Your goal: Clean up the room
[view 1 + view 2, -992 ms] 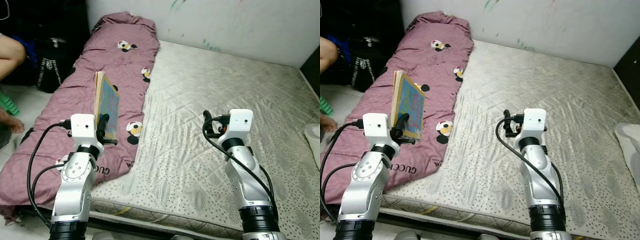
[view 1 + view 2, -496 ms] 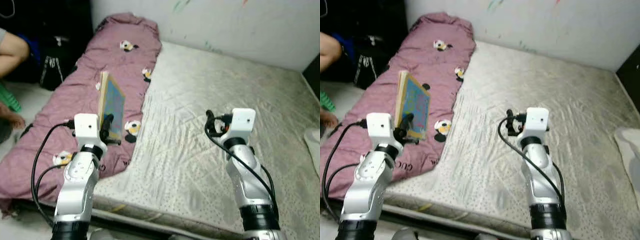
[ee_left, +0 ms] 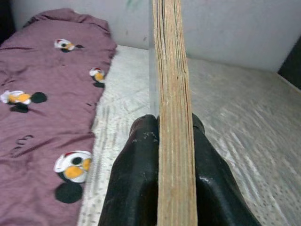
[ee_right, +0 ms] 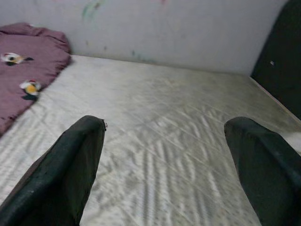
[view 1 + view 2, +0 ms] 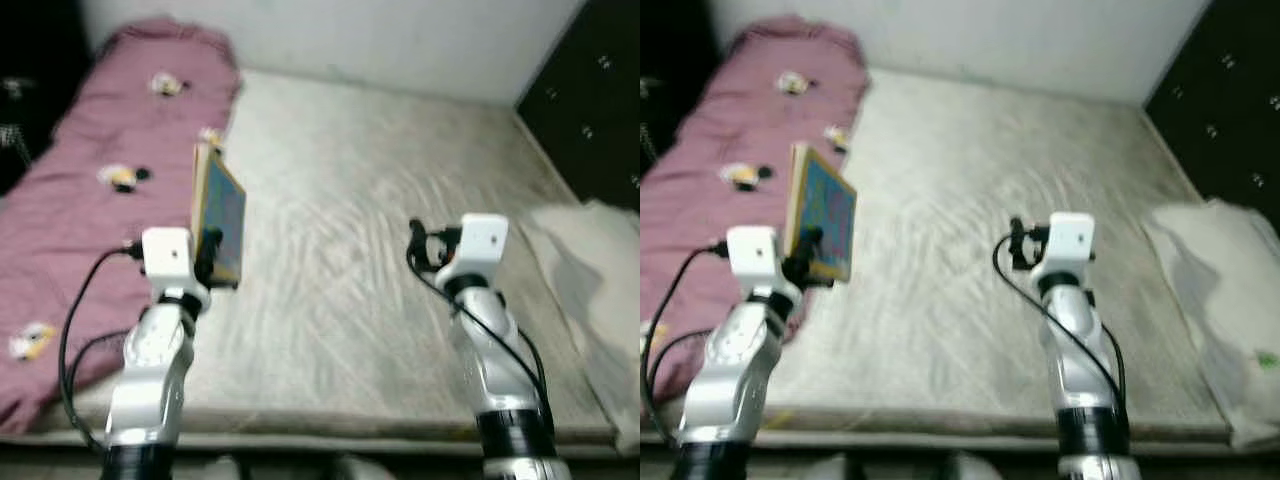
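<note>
My left gripper (image 5: pixel 213 262) is shut on a thin book (image 5: pixel 218 212) with a blue cover and tan page edges, held upright above the near left part of the mattress (image 5: pixel 380 160). In the left wrist view the book's edge (image 3: pixel 173 108) stands pinched between the two black fingers (image 3: pixel 136 188). My right gripper (image 5: pixel 420 245) hovers open over the middle of the mattress with nothing between its fingers (image 4: pixel 70 165). A purple quilt (image 5: pixel 90 150) with cartoon prints lies along the mattress's left side.
A white wall (image 5: pixel 350 40) runs behind the bed. A dark headboard (image 5: pixel 590 110) stands at the right. A pale pillow or bundle of cloth (image 5: pixel 590 270) lies at the mattress's right edge. The pictures are blurred.
The whole view has swung to the right: the quilt slid left, and the dark headboard and pale bundle came into sight. Both arms keep their pose; the book stays gripped.
</note>
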`<state>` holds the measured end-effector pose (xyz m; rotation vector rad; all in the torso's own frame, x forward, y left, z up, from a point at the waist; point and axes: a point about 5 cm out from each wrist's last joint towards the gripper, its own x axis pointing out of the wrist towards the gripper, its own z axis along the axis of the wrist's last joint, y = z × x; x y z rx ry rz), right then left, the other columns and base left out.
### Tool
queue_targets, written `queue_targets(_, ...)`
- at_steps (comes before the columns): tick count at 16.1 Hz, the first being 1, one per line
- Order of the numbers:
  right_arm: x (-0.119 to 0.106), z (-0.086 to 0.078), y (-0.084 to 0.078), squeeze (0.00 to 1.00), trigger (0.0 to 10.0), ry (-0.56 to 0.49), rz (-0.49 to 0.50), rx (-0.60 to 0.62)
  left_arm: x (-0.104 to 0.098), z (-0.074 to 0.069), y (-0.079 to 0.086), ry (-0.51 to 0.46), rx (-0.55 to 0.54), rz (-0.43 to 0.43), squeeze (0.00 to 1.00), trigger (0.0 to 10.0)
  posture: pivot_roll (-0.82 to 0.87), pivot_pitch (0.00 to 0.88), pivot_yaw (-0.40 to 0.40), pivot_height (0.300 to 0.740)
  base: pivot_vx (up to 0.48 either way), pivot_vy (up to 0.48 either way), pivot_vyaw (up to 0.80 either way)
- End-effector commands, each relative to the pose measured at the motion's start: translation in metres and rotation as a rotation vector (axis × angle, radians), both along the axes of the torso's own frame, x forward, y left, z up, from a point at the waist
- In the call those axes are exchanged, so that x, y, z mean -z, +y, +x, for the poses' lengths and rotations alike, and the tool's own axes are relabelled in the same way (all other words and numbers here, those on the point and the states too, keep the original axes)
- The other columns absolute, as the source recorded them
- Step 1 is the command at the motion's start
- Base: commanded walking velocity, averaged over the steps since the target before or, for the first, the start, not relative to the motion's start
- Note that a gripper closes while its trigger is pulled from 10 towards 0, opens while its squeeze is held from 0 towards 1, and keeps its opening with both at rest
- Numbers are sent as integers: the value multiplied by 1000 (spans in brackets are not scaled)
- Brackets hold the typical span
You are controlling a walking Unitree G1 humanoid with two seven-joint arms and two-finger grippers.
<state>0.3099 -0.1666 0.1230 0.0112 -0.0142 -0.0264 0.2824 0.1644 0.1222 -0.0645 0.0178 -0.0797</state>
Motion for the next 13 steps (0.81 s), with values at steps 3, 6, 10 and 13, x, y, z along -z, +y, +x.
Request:
queue_targets(3, 0, -1, -4, 0, 10000, -1, -12, 9, -7, 0, -2, -37, -3, -1, 0, 10000, -11, 56, -104, 740, 0, 0, 0)
queue_targets(6, 1, -1, -3, 0, 10000, 0, -12, 5, -7, 0, -2, -41, -7, 6, 0, 10000, -11, 57, -104, 740, 0, 0, 0)
queue_targets(10, 1, -1, -3, 0, 10000, 1, -13, -2, -8, 0, -2, -42, 2, -7, 0, 10000, -13, 56, -105, 740, 0, -239, -262)
queue_targets(13, 2, -1, -3, 0, 10000, 4, -20, -8, -8, 0, -3, -43, 3, -9, 0, 10000, -16, 56, -110, 740, 0, -407, 0)
